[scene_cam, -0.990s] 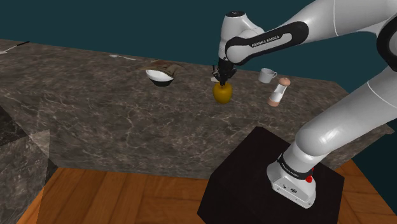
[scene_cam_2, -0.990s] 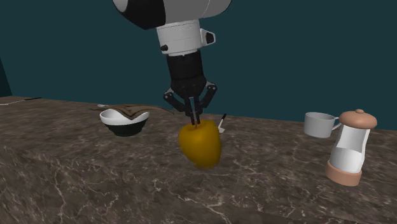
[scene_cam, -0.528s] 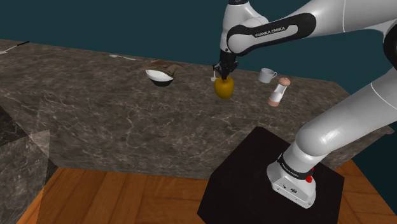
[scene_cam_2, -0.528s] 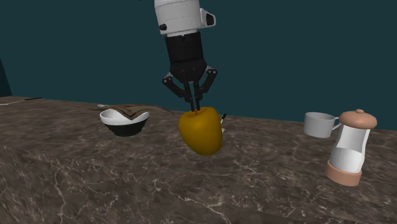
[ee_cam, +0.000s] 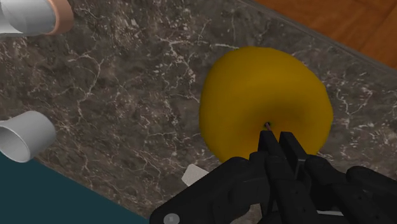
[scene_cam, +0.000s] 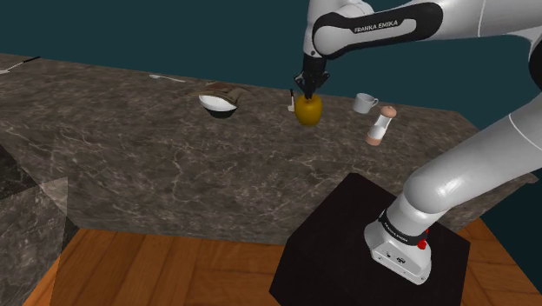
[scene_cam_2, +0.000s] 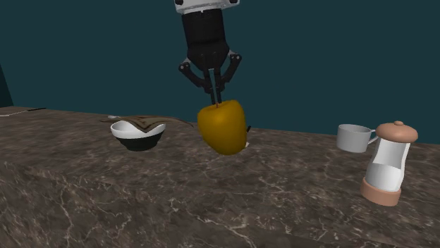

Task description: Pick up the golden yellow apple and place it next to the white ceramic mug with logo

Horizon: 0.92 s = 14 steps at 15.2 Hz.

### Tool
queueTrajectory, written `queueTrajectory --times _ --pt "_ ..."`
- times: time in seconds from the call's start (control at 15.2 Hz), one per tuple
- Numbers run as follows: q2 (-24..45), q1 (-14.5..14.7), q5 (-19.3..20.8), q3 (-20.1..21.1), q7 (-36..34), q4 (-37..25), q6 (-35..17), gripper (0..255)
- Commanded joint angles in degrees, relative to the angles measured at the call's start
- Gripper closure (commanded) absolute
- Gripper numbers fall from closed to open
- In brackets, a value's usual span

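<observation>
yellow apple (scene_cam_2: 223, 127) hangs above counter (scene_cam_2: 141, 204) — wrist view shows jaws pinching its top.

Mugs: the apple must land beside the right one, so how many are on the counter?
1. The white mug stands near the counter's back edge, beside the grinder, apart from it. None looks hidden.

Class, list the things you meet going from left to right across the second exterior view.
white bowl with a dark underside → golden yellow apple → plain white mug → white grinder with a tan cap and base
</observation>
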<state>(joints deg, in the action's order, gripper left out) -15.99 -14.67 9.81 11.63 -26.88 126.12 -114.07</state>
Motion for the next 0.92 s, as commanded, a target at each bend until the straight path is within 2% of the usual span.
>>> queueTrajectory --times 0.0,0.86 --pt "-0.4 0.1 -0.2 0.0 0.3 -1.2 1.5 255" --pt "-0.8 0.0 -0.8 -0.2 2.2 -10.7 11.3 255"
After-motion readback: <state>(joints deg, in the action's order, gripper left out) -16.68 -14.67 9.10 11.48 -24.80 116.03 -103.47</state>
